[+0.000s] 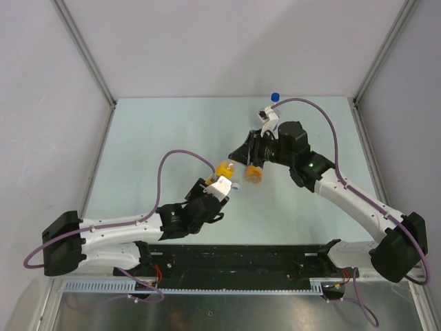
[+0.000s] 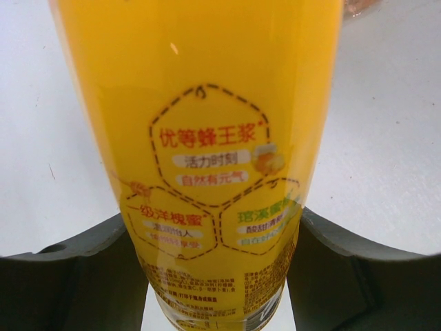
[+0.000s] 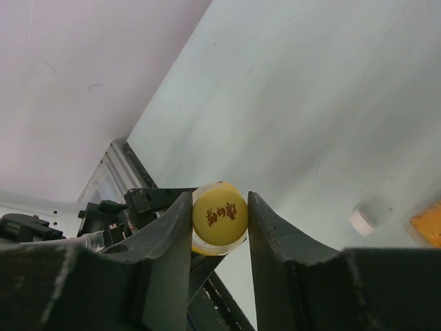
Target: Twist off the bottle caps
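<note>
1. Hold, nearest the near edge: the left gripper is clamped on the lower body of the yellow bottle, one finger pressed to each side. The bottle is carried near the middle of the table, cap end turned toward the right arm.
2. Cap contact: the right gripper is closed on the yellow cap, a finger tight against either side. The cap looks seated on the neck; no thread gap can be made out. Judged step: twisting this cap off, not yet finished.
3. Just beyond: the orange bottle stands on the table just beside the right gripper. Its top cannot be read from above. The white cap lies loose on the surface near it, so one cap is judged to be off.
4. Far edge: the blue cap sits at the far edge, right of centre. Loose or on a bottle cannot be told, and the clear bottle is not identified with certainty.
5. Room: there is open surface toward the far-left corner and along the left edge. The right side is tighter, with the orange bottle close to the turning wrist.
</note>
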You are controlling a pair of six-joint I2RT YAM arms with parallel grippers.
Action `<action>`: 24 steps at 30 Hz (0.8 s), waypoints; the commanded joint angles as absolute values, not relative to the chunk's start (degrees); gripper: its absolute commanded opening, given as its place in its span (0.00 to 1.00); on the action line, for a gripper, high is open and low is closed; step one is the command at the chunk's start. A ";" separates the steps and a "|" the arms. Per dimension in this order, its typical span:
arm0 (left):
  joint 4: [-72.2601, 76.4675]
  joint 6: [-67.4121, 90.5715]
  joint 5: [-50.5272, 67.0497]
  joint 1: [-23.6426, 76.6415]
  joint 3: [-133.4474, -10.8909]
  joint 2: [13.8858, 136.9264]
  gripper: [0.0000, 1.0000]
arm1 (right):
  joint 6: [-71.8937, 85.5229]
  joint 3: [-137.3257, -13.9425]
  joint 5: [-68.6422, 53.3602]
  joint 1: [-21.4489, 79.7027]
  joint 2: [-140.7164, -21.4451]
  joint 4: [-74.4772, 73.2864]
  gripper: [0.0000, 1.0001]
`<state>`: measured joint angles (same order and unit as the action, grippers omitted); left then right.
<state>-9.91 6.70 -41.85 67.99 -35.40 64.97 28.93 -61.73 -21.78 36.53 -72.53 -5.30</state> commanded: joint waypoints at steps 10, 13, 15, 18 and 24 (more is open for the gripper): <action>-6.72 4.99 -29.96 68.39 -35.88 59.78 0.00 | 22.71 -64.27 -28.50 36.89 -69.03 -2.63 0.01; -4.40 3.13 -22.66 68.38 -34.25 57.09 0.00 | 20.83 -64.27 -32.43 36.91 -68.25 -1.61 0.00; -2.70 1.88 -16.83 68.38 -33.11 54.88 0.00 | 19.45 -64.25 -35.42 36.87 -67.82 -1.04 0.00; 0.39 -0.38 -7.05 68.39 -31.45 51.93 0.00 | 17.03 -64.25 -39.40 36.85 -66.89 -0.68 0.00; 8.19 -2.35 11.37 68.34 -27.62 46.52 0.00 | 11.65 -64.02 -47.48 36.91 -64.11 -0.76 0.00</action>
<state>-2.63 6.46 -11.64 66.65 -28.69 49.50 16.56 -61.76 -40.34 36.29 -65.60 -4.47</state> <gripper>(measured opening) 0.683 0.374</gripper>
